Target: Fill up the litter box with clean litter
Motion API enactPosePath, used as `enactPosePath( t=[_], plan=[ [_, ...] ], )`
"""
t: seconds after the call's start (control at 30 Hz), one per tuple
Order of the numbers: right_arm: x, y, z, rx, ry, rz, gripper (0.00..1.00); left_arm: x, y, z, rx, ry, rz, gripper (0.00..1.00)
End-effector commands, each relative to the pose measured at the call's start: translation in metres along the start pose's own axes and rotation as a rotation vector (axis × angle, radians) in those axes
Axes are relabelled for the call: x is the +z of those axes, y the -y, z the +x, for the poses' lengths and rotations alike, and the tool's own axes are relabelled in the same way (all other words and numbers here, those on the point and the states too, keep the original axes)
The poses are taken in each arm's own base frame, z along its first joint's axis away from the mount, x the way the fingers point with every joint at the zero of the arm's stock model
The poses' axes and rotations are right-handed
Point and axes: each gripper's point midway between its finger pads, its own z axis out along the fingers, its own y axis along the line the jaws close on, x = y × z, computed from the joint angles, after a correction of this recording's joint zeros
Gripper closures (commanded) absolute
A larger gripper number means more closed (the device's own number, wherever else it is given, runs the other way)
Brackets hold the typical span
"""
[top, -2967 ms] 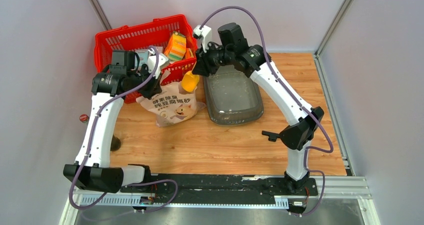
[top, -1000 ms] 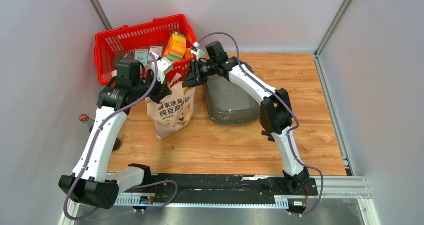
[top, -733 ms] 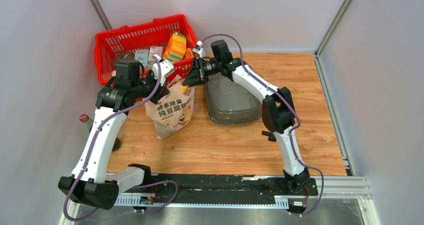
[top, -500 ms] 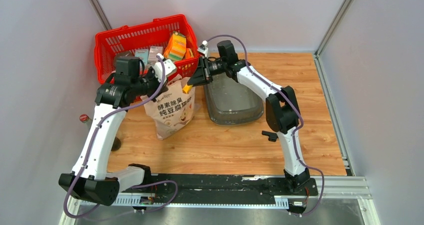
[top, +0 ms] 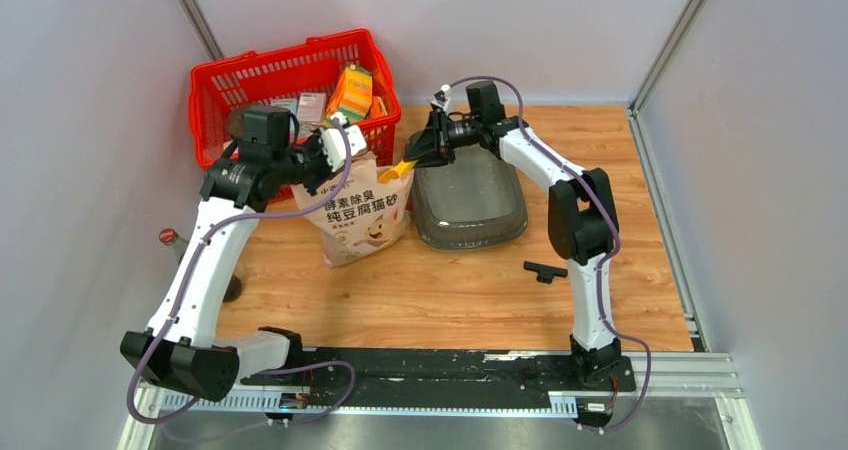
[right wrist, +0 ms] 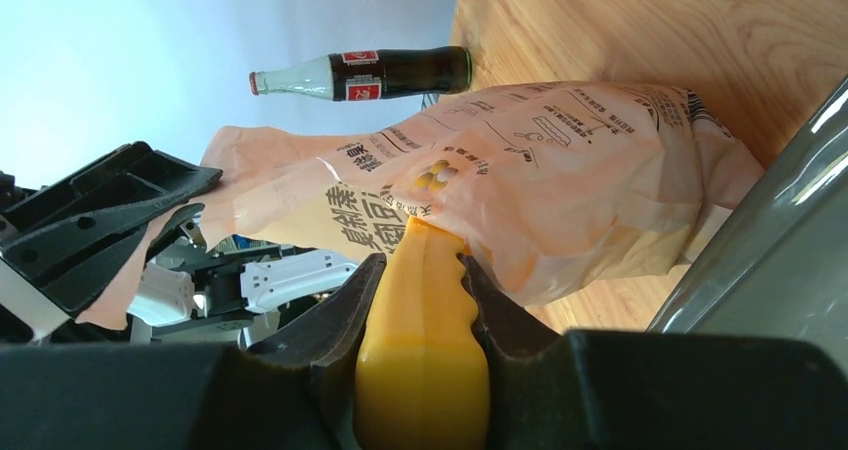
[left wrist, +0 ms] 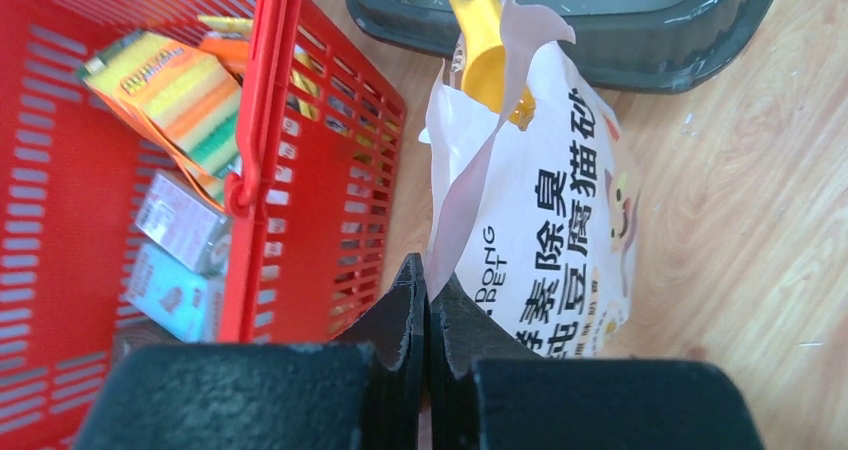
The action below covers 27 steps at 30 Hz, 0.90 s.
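The red basket [top: 290, 60] sits toward 11 o'clock on the table. The litter box [top: 480, 232] lies at its 4 o'clock, just beside the standing paper bag [top: 358, 210] at the bag's 3 o'clock. The left gripper [left wrist: 427, 275] has its jaws pressed together on the bag's top edge, and the right gripper [right wrist: 420, 260] pinches the yellow scoop [top: 397, 171] at the bag's mouth.

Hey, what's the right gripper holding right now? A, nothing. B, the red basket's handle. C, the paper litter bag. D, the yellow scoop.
D: the right gripper is clamped on the handle of the yellow scoop, whose bowl sits at the open top of the bag.
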Motion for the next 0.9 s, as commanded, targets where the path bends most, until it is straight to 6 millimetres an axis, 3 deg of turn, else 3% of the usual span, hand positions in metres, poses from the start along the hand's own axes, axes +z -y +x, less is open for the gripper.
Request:
enactPosePath(
  t=[0.0, 0.3, 0.4, 0.6, 0.87],
  plan=[
    [-0.012, -0.032, -0.008, -0.016, 0.031, -0.047, 1.0, -0.039, -0.053, -0.085, 0.385, 0.252, -0.253, 1.0],
    [-0.028, -0.069, -0.022, -0.15, 0.103, -0.068, 1.0, -0.031, -0.032, -0.071, 0.378, 0.234, -0.223, 1.0],
    [-0.03, -0.06, -0.019, -0.116, 0.103, -0.056, 1.0, -0.027, -0.028, -0.068, 0.353, 0.239, -0.218, 1.0],
    [-0.045, -0.07, -0.024, -0.142, 0.126, -0.049, 1.0, -0.024, -0.021, -0.065, 0.342, 0.245, -0.211, 1.0],
    [-0.055, -0.059, -0.02, -0.088, 0.113, -0.066, 1.0, -0.023, -0.018, -0.063, 0.332, 0.241, -0.21, 1.0]
  ],
)
